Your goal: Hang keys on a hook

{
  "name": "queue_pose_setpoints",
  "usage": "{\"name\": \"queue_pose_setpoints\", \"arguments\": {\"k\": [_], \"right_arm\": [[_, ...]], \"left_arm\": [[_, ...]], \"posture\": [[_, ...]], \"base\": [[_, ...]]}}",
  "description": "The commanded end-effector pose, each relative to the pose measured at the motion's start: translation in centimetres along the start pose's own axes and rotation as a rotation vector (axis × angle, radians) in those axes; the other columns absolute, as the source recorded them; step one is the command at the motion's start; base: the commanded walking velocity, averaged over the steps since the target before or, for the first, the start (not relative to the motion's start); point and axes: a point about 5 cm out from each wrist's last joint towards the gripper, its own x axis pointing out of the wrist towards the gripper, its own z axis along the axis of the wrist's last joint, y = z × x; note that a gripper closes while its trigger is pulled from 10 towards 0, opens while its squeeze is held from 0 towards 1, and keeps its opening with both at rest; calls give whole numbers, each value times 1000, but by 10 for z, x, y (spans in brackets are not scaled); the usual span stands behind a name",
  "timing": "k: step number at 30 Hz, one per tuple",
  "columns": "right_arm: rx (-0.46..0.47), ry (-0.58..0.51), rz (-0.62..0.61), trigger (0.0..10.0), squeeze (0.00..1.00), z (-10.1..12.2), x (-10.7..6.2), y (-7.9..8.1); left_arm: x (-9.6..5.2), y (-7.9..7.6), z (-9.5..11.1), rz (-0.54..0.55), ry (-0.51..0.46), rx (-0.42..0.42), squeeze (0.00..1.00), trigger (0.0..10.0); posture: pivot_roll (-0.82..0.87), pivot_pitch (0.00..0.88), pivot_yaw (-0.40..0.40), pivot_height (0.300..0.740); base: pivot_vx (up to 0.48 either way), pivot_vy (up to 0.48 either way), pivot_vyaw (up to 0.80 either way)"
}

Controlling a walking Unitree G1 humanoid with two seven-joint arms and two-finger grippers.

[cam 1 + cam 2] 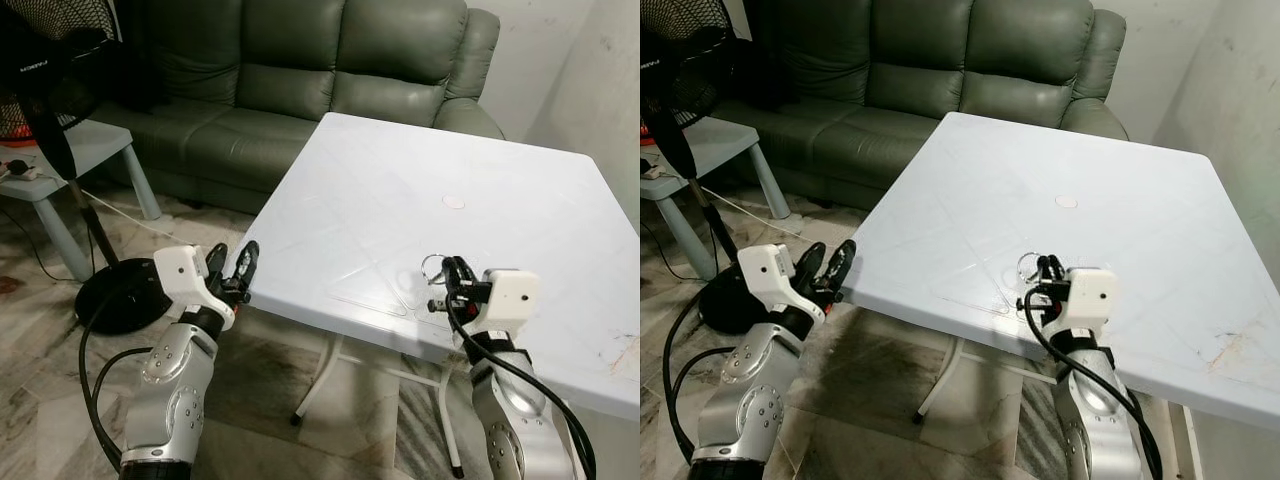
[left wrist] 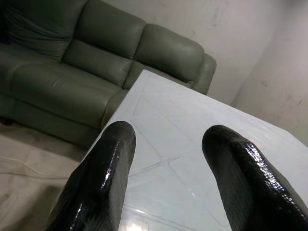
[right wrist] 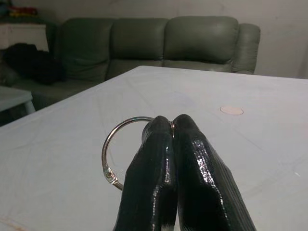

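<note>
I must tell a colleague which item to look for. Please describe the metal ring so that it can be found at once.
Start at the white square table before the green sofa. Near its front edge, the right claw is shut on a thin silver key ring, unlike the flat round disc lying farther back.

**A living room in a home**

A green leather sofa stands against a plain wall. In front of it is a white plastic table. A standing fan and a small side table are on the marble floor.
</note>
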Motion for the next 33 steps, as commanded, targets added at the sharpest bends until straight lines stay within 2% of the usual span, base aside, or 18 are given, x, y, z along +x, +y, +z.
{"name": "queue_pose_setpoints", "arguments": {"k": [1, 11, 33], "right_arm": [[-21, 20, -7, 10000, 0, -1, 4, -2], [-37, 27, 18, 10000, 0, 1, 15, -2], [-49, 26, 36, 10000, 0, 0, 17, 1]], "left_arm": [[5, -1, 3, -21, -3, 22, 0, 10000], [12, -2, 2, -27, -7, 26, 0, 10000], [13, -3, -4, -2, 1, -2, 0, 10000]], "posture": [[81, 0, -39, 740], [81, 0, -47, 740], [87, 0, -60, 740]], "base": [[0, 0, -531], [0, 0, -696], [0, 0, -711]]}}
